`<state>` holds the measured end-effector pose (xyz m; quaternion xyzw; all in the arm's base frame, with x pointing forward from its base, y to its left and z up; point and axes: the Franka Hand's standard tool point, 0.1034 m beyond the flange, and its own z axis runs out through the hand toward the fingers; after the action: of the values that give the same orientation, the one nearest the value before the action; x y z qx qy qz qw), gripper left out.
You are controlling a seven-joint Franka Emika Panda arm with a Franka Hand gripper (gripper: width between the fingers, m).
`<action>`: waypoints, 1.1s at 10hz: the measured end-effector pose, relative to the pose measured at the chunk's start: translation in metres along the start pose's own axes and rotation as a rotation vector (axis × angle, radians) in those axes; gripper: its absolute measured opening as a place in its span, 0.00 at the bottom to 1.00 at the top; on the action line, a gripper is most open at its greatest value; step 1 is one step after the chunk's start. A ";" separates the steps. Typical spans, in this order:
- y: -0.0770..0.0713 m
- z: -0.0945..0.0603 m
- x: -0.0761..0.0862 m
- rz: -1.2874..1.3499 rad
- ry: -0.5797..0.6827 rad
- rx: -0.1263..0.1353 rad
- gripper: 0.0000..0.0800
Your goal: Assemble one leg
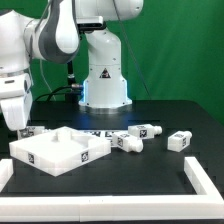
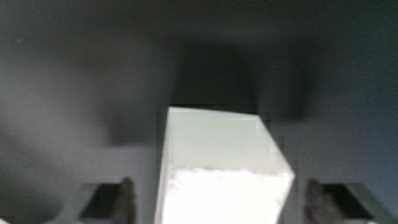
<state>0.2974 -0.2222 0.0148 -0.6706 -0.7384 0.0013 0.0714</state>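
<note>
My gripper [image 1: 17,126] hangs low over the table at the exterior view's left, just behind the far left corner of the large white square panel [image 1: 60,150]. In the wrist view a white block [image 2: 228,170] stands between my two fingers [image 2: 107,202], with a narrow dark gap on each side. It is blurred and shows no tag, so I cannot tell whether it is a leg. The gripper [image 2: 222,205] looks open around it. Three tagged white legs lie to the right of the panel: one [image 1: 126,141], a second [image 1: 146,130] and a third [image 1: 180,140].
A small tagged white piece [image 1: 32,131] lies beside the gripper. More tags [image 1: 95,133] show behind the panel. A white border rail [image 1: 205,182] runs along the front right of the black table, and another [image 1: 5,175] along the front left. The robot's base [image 1: 105,85] stands behind.
</note>
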 end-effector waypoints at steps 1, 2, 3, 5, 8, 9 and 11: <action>0.001 -0.001 0.000 0.008 -0.003 0.002 0.77; 0.011 -0.011 0.006 0.042 -0.017 -0.007 0.77; 0.021 -0.025 0.017 0.047 -0.035 -0.027 0.81; 0.036 -0.051 0.043 0.160 -0.042 -0.062 0.81; 0.072 -0.052 0.077 0.416 -0.029 -0.048 0.81; 0.082 -0.049 0.086 0.456 -0.030 -0.051 0.81; 0.085 -0.048 0.088 0.459 -0.031 -0.056 0.81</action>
<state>0.3784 -0.1306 0.0632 -0.8226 -0.5672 0.0075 0.0392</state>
